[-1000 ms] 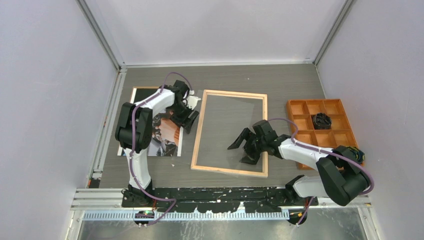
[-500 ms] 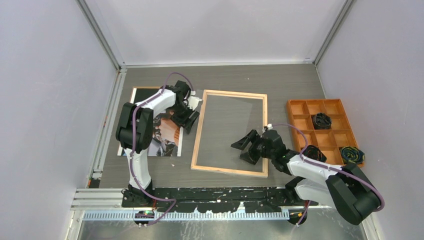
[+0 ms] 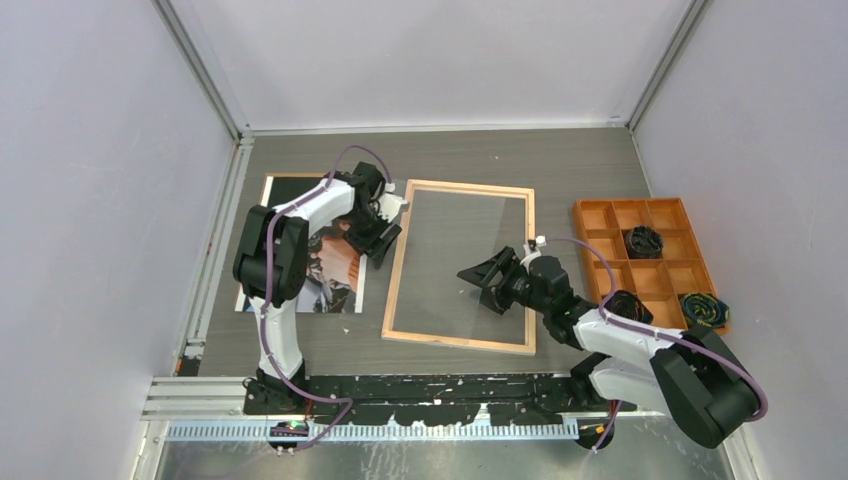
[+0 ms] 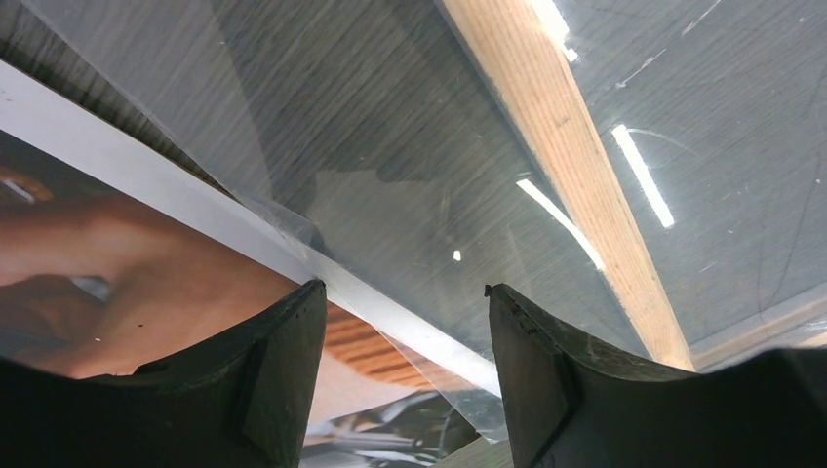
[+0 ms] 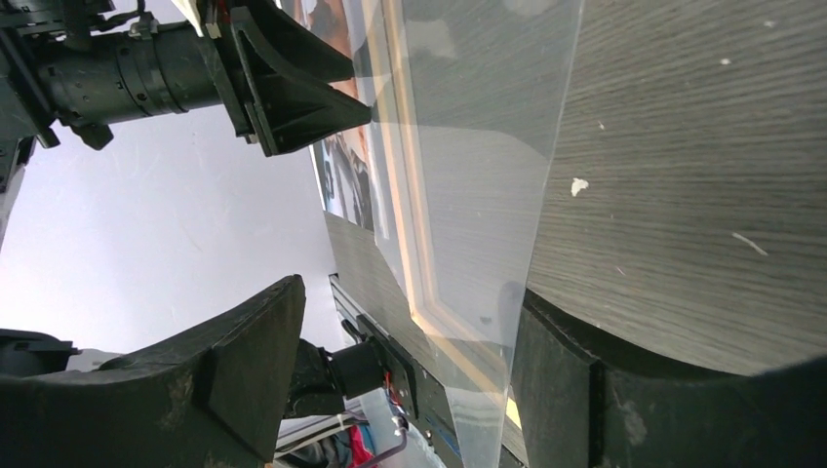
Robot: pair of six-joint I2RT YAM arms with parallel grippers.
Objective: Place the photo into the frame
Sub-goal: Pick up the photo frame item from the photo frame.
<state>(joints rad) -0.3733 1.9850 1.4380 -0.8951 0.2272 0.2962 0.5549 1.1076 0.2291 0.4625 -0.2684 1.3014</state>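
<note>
1. The orange compartment tray (image 3: 660, 202) sits at the right side of the bench (image 3: 560, 160). A black coiled bundle (image 3: 645, 240) lies in a second-row compartment. Another bundle (image 3: 703, 308), with coloured flecks, lies in the near right corner compartment. A third dark bundle near the tray's near left corner is partly hidden by the right arm's cable.
2. The frame (image 3: 455, 342) lies flat mid-bench, natural wood side up. The clear pane (image 3: 455, 250) lies across it and past its left edge, its right edge raised, and the bench grain shows through.
3. The photo (image 3: 325, 275) lies picture side up just left of the frame, partly under the left arm.
4. The left end effector (image 3: 380, 238) hangs over the gap between photo and frame. Its fingers are apart, and the left wrist view shows a corner of clear sheet overlapping the photo's white border.
5. The right end effector (image 3: 478, 288) is over the frame's right half. Its fingers are spread wide, and the pane's edge (image 5: 478, 195) runs between them.
</note>
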